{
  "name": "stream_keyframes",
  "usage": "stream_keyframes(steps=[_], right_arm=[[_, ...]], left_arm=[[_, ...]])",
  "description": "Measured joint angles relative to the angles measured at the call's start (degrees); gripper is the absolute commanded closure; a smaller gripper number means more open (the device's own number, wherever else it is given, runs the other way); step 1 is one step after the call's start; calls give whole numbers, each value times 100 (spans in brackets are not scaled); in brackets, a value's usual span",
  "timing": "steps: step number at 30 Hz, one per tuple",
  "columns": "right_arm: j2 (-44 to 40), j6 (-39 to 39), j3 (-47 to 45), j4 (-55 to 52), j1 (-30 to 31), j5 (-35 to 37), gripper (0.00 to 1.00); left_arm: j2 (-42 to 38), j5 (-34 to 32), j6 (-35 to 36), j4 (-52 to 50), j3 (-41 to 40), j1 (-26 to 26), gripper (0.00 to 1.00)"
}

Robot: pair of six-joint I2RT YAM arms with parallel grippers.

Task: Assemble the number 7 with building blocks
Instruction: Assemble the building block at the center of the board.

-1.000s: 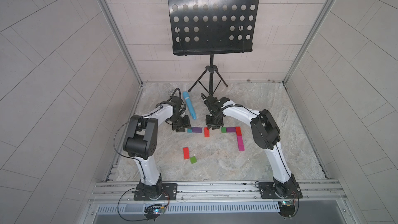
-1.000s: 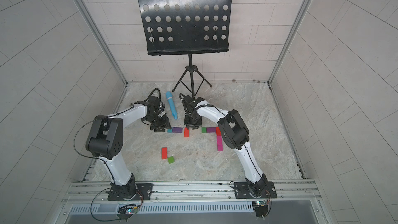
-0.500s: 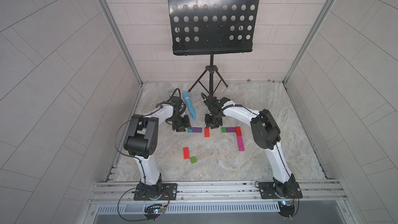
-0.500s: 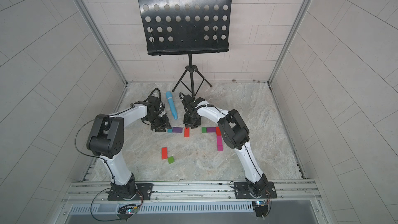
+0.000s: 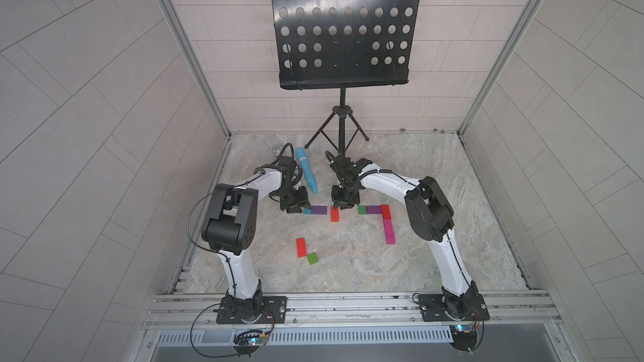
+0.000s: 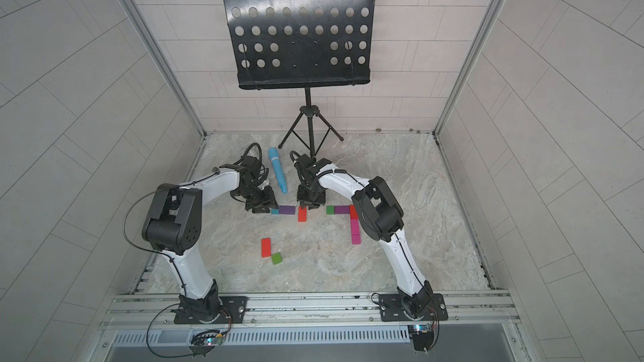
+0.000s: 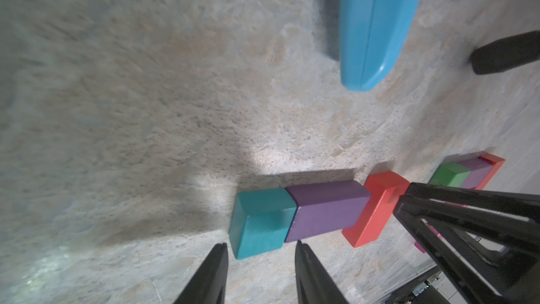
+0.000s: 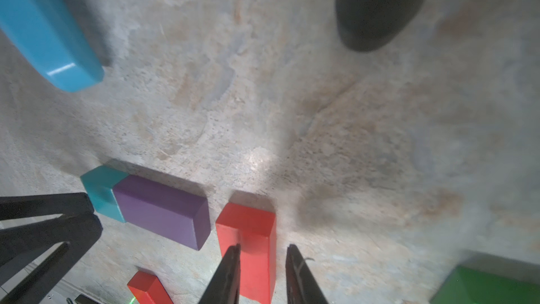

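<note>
**Ana:** Building blocks (image 6: 355, 227): where are they all?

**Ben:** All 10 lie flat on the tabletop (image 5: 352, 273). Toward 3 o'clock, a green square (image 5: 362, 209), a purple block (image 5: 373, 209) and a corner red block (image 5: 385, 211) touch in a row. From that corner, a magenta block (image 5: 389, 227) and a magenta square (image 5: 390, 238) run toward 6 o'clock.

**Ana:** That looks like a 7! What is in the middle?

**Ben:** A teal square (image 7: 263, 217) touches the other purple block (image 7: 327, 206). The middle red block (image 8: 248, 220) lies just beside that purple one, at its 3 o'clock end, with a thin gap. It points toward 6 o'clock and sits apart from the green square.

**Ana:** And nearer 6 o'clock?

**Ben:** A loose red block (image 5: 301, 247), with a loose green square (image 5: 312, 258) just beside it.

**Ana:** What about the left tool?

**Ben:** The left tool (image 7: 260, 243) is low at the teal square. Its fingers are spread, with 1 tip by each side of that square.

**Ana:** And the right tool?

**Ben:** The right tool (image 8: 264, 246) is at the 12 o'clock end of the middle red block. Its fingers stand a little apart, with red showing between them. I cannot tell if they pinch it.

**Ana:** What is the blue thing?

**Ben:** A blue microphone (image 5: 308, 175), lying toward 12 o'clock, between the 2 tools.
</note>
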Motion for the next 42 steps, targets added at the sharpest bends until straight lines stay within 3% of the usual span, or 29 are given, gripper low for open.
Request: stream_keyframes(steps=[42], right_arm=[[0, 31, -52, 90, 48, -83, 71]], left_arm=[[76, 0, -42, 105, 0, -98, 59]])
